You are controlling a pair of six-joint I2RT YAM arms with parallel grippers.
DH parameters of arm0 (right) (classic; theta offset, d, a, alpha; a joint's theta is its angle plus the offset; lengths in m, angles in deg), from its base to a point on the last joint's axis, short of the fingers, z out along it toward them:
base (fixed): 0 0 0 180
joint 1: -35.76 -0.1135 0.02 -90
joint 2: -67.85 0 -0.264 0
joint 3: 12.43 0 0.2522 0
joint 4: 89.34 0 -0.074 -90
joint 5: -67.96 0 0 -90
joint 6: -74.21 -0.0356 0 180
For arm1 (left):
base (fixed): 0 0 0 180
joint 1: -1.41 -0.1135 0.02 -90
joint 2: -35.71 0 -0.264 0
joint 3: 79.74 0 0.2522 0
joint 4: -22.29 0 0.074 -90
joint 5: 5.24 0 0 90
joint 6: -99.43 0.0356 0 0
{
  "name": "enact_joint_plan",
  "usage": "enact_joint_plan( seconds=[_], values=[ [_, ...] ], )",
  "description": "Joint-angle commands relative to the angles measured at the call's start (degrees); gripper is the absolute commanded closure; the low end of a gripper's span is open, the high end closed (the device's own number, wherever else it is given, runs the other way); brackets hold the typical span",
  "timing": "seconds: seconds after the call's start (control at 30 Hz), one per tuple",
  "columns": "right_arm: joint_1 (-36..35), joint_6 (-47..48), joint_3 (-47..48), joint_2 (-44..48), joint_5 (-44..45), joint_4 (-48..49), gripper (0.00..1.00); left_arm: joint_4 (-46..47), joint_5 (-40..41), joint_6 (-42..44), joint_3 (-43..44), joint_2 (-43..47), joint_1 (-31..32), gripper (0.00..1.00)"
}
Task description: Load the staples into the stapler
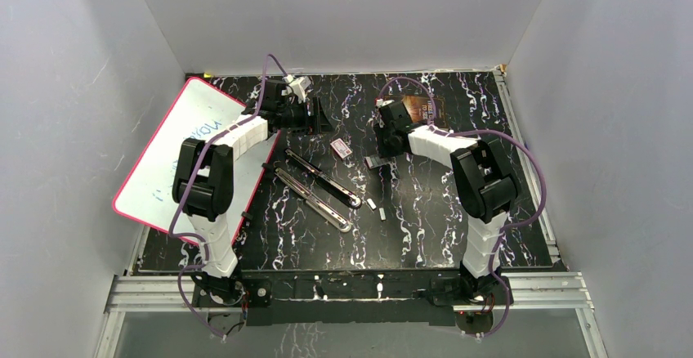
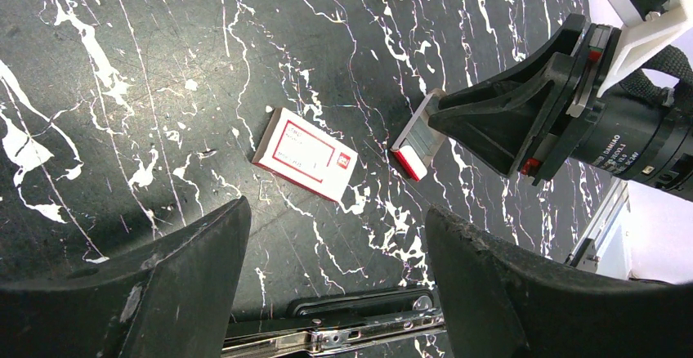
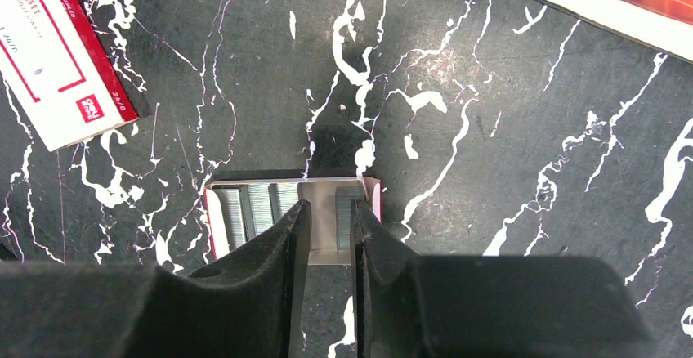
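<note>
The stapler lies opened flat mid-table, its two long halves side by side; its end shows in the left wrist view. An open red-and-white tray holds several strips of staples. My right gripper is tip-down in the tray, jaws a narrow gap apart, one strip against the right finger's inner side. Two loose staple strips lie right of the stapler. My left gripper is open and empty above the stapler's far end.
The tray's white-and-red sleeve lies between the grippers, also seen in the top view. A whiteboard leans at the left. A book lies at the back behind the right arm.
</note>
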Motion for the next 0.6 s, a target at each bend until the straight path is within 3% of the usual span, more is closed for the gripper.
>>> enact_joint_plan(
  seconds=[0.0, 0.3, 0.57],
  values=[
    [-0.4, 0.1, 2.7, 2.7, 0.1, 0.7, 0.69, -0.3, -1.4, 0.2, 0.2, 4.0, -0.3, 0.23],
    [-0.5, 0.2, 3.0, 2.1, -0.9, 0.5, 0.58, -0.3, -1.5, 0.1, 0.2, 4.0, -0.4, 0.24],
    [-0.6, 0.4, 3.2, 1.2, -0.9, 0.3, 0.59, -0.3, -1.4, 0.1, 0.2, 3.9, -0.4, 0.24]
  ],
)
